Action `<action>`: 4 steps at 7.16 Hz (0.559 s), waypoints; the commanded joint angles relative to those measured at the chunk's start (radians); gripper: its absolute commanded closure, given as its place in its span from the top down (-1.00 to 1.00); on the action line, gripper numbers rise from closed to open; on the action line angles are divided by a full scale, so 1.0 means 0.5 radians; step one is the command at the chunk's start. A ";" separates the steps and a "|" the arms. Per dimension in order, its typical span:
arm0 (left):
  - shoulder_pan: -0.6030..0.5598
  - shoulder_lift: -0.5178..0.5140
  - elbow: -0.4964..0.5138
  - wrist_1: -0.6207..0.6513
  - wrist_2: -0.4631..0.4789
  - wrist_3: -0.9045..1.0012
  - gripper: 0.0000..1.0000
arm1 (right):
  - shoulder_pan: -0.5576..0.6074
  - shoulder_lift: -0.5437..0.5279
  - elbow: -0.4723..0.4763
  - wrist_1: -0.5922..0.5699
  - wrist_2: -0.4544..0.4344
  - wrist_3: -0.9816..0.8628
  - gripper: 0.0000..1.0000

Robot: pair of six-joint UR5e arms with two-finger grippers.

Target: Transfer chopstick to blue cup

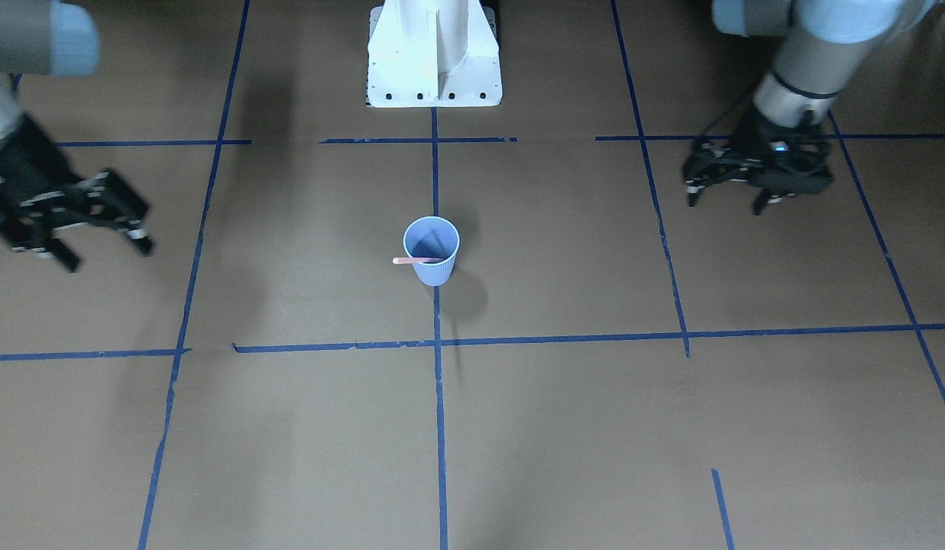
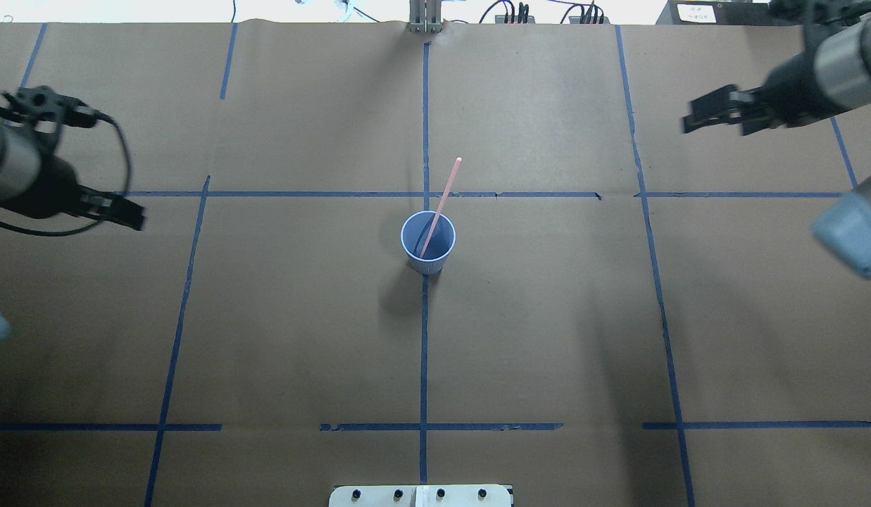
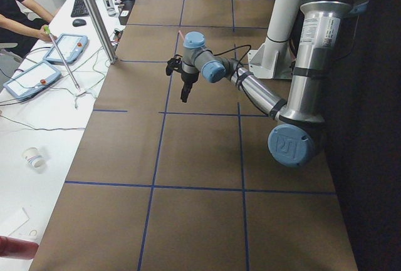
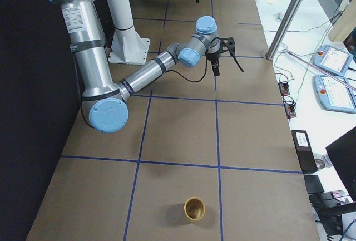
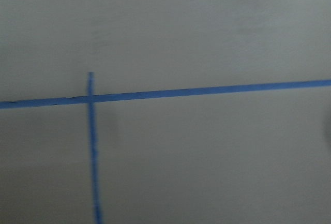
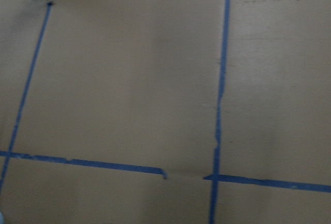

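Note:
The blue cup stands upright at the table's centre on a blue tape line; it also shows in the overhead view. One pale pink chopstick leans inside it, its upper end sticking out over the rim, and shows in the front view. My left gripper is open and empty, hovering far to the cup's side. My right gripper is open and empty, far on the other side. Both wrist views show bare table and tape.
The white robot base stands at the table's edge behind the cup. A gold-brown cup sits on the table's end beyond my right arm. Operators' desks with devices and cables flank the far edge.

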 commanded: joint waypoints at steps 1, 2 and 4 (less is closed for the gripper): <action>-0.466 0.196 0.024 0.152 -0.250 0.700 1.00 | 0.383 -0.128 -0.107 -0.604 0.088 -1.136 0.98; -0.699 0.181 0.048 0.451 -0.281 1.102 1.00 | 0.551 -0.137 -0.253 -0.768 0.094 -1.555 0.98; -0.958 0.141 0.241 0.684 -0.446 1.470 1.00 | 0.785 -0.308 -0.368 -0.812 0.286 -1.779 0.99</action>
